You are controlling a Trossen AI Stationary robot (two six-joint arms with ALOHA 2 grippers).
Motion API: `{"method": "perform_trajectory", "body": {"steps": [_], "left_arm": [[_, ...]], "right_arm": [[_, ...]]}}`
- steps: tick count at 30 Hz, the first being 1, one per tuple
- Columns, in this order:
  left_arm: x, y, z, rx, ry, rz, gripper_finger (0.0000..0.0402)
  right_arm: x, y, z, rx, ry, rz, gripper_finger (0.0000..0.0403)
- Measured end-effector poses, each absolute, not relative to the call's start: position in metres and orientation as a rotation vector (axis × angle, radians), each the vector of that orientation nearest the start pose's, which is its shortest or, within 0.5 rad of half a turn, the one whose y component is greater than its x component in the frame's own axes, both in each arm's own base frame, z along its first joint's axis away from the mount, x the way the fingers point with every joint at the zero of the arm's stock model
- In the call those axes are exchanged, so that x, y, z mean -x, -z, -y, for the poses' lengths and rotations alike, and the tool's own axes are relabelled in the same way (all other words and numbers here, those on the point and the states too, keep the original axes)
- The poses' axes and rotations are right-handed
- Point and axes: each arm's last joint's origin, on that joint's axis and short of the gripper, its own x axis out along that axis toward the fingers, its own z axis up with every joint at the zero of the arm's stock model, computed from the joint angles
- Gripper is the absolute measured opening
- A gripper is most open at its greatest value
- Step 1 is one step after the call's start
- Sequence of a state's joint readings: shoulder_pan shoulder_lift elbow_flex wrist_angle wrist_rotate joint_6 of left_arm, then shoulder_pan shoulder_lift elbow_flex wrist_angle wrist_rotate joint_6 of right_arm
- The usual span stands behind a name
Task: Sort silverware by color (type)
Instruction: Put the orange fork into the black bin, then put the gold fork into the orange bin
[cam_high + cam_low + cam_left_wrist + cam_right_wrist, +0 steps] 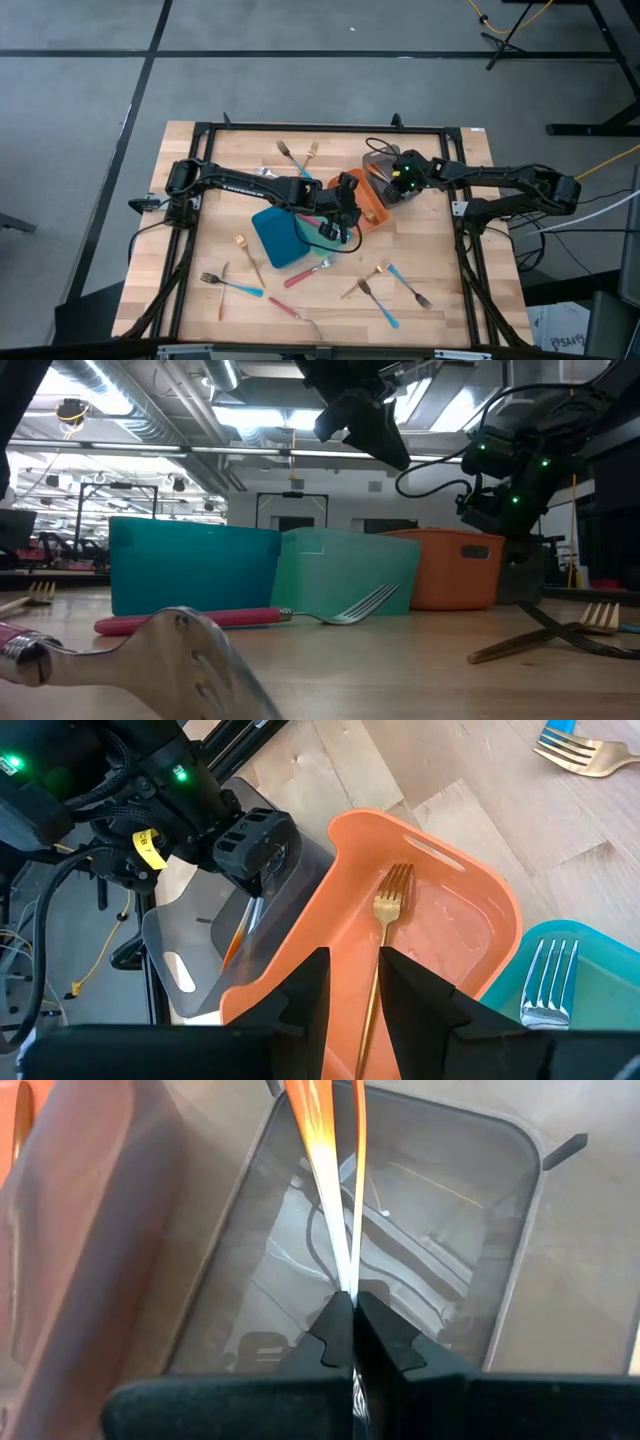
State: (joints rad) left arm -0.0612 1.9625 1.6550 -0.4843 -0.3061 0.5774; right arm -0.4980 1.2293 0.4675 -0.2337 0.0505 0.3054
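Observation:
My left gripper (355,985) hangs open over the orange tray (376,212). Through its gap I see a gold fork (392,892) lying in that tray, tines away from me. My right gripper (352,1302) is shut on a slim orange-handled utensil (322,1170) over the grey tray (377,157). The same utensil shows as a thin orange strip (238,932) below that gripper. A silver fork (546,982) lies in the teal tray (590,955). The blue tray (278,238) stands at the table's middle. Several forks lie loose on the wood. My right gripper pinches the utensil between its two fingertips, at the pale end of the orange handle (342,1265). The fingers slant down from the table's right side. The handle runs on past them into the grey tray. Whether its far end touches the tray floor, I cannot tell.
Loose silverware lies near the front edge: a red-handled fork (305,272), blue-handled ones (232,286) (410,288) and a gold one (364,283). Two more forks (300,153) lie near the far edge. The trays crowd the table's middle, and cables trail by both arms.

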Motion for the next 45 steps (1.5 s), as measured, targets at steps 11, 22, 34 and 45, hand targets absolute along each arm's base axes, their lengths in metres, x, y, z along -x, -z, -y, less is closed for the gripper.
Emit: {"method": "perform_trajectory", "body": {"steps": [11, 22, 34, 45], "left_arm": [[-0.439, -0.263, 0.018, -0.69, 0.0, -0.831, 0.0082], [-0.439, -0.263, 0.018, -0.69, 0.0, -0.831, 0.0082], [-0.439, -0.263, 0.018, -0.69, 0.0, -0.832, 0.0082], [-0.427, -0.281, 0.017, -0.666, -0.013, -0.823, 0.0082]], "right_arm": [[-0.177, -0.145, 0.098, -0.498, 0.652, -0.904, 0.0018], [-0.177, -0.145, 0.098, -0.495, 0.663, -0.903, 0.0099], [-0.185, -0.157, 0.101, -0.499, 0.635, -0.869, 0.0104], [-0.198, -0.198, 0.108, -0.47, 0.576, -0.911, 0.0104]]}}
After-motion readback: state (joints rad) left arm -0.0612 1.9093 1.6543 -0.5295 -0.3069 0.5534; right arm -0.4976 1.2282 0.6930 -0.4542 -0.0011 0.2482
